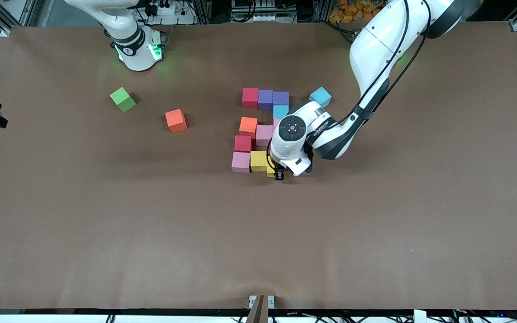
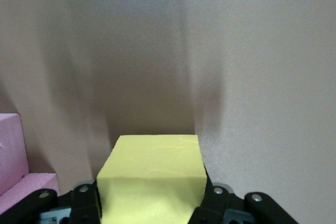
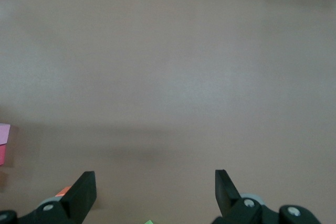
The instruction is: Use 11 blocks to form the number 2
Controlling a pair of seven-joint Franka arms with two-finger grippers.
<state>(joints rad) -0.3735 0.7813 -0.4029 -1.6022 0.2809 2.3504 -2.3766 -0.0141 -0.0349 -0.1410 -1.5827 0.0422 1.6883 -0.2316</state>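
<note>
Covering the worktop is plain brown paper, w/ metal framing and cables along the robots' edge. Left arm reaches down over the block cluster, its pincer pointing straight down and clamped on a yellow block at the row nearest the camera, beside another yellow block and a pink block. Cube sits square, no long axis. Right pincer waits, fingers wide apart, empty. Green cube and an orange block lie apart toward the right arm's end.
</note>
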